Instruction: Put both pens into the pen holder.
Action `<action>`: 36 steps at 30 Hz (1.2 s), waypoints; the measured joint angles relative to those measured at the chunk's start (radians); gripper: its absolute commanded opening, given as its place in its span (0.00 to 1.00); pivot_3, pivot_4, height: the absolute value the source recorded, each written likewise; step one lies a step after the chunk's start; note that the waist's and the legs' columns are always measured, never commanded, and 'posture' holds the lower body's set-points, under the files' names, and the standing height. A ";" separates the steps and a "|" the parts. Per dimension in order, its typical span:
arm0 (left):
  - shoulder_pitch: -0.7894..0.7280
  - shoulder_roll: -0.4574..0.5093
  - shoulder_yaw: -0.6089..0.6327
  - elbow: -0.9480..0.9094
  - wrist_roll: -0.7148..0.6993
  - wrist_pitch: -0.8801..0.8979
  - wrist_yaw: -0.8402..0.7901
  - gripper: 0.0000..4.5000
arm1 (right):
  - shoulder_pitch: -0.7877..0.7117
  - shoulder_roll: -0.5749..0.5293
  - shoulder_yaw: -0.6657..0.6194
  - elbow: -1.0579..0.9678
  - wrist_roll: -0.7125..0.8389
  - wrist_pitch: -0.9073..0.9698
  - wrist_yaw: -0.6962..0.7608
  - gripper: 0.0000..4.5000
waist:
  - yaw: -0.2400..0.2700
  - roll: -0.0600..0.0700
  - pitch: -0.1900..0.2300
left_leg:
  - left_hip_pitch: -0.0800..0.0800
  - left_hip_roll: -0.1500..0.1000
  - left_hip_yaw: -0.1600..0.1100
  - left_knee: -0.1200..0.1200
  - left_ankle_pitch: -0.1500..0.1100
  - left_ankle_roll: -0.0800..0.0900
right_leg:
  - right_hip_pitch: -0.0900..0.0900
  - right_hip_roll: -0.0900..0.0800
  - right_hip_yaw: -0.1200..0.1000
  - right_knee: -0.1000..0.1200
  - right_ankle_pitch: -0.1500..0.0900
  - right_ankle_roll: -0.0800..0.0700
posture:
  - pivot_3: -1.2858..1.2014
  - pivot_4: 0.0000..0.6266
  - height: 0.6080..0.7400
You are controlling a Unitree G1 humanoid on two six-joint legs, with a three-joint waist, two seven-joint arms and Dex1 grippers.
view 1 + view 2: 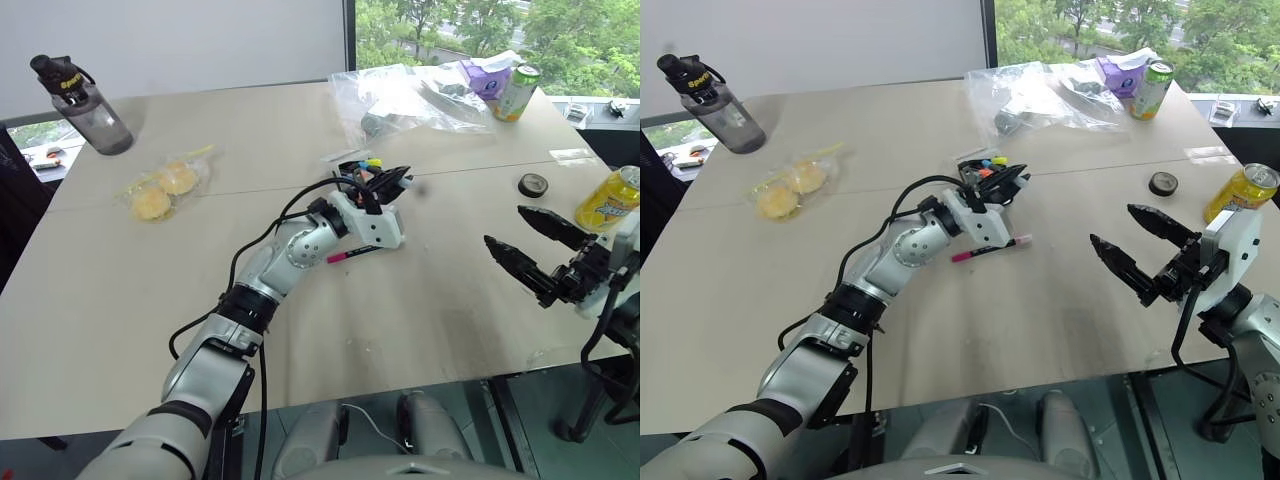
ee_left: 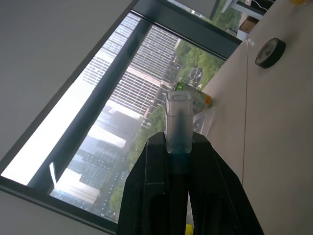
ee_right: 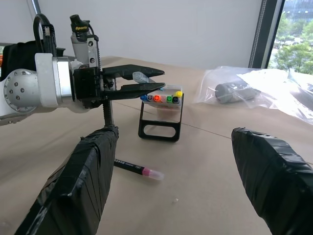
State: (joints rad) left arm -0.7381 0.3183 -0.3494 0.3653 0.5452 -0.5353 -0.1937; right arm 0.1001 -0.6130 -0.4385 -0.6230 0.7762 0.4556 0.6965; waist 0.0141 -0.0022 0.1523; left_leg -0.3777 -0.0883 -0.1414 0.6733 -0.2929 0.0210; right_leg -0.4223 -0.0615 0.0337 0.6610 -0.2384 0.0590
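One pen is already in the grip: the left pincer (image 3: 139, 82) is closed on the dark-barrelled pen (image 2: 178, 127), whose light-blue end pokes out past the black fingertips (image 3: 151, 73). That pincer hangs just above and slightly to one side of the pen holder (image 3: 161, 117), the small black wire stand with colourful caps along its top, so the step in hand appears to be carrying this first pen to the holder and lining it up over an opening. The pen lies nearly level between the fingers, which suggests the wrist has to tip the barrel towards upright before it can drop in among the caps.

Below the left pincer, on the bench (image 1: 450, 330), rests the second pen (image 1: 990, 249), black-barrelled with a magenta end, close beside the holder's foot and untouched.

The right pincer (image 1: 1132, 244) stands wide open and empty, well apart from the holder and from both pens, hovering over the bench edge.

Next, judging from this, the left pincer needs to bring the pen's tip over a free slot, lower it and let go; a poor alignment could knock the light stand over. The magenta-ended pen then remains to be picked up, and it lies nearer the left pincer than the right.
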 measured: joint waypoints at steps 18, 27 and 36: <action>-0.026 -0.010 0.028 0.121 -0.049 0.012 0.021 0.37 | -0.011 -0.004 0.008 0.004 0.001 -0.001 0.000 0.88 | -0.001 0.000 0.000 | 0.000 0.000 0.000 0.001 0.000 0.000 | 0.000 0.000 0.000 0.000 0.000 0.000 | 0.52 0.24 1.00; -0.047 -0.001 0.027 0.121 -0.038 0.008 0.051 0.99 | -0.011 -0.004 0.008 0.004 0.001 -0.001 0.000 0.88 | 0.000 0.000 0.000 | 0.000 0.000 0.000 0.001 0.000 0.000 | 0.000 0.000 0.000 0.001 0.000 0.000 | 0.52 0.24 1.00; -0.047 0.006 0.030 0.121 -0.041 0.010 0.064 0.99 | -0.011 -0.004 0.013 0.004 0.001 -0.001 -0.001 0.88 | 0.000 0.000 0.000 | 0.000 0.000 0.000 0.001 0.000 0.000 | 0.000 0.000 0.000 0.001 0.000 0.000 | 0.52 0.24 1.00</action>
State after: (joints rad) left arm -0.7846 0.3240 -0.3199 0.4864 0.5041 -0.5256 -0.1297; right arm 0.0889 -0.6171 -0.4251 -0.6187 0.7771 0.4545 0.6954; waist 0.0138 -0.0022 0.1522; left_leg -0.3779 -0.0884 -0.1413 0.6742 -0.2929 0.0210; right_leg -0.4224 -0.0616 0.0337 0.6618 -0.2384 0.0591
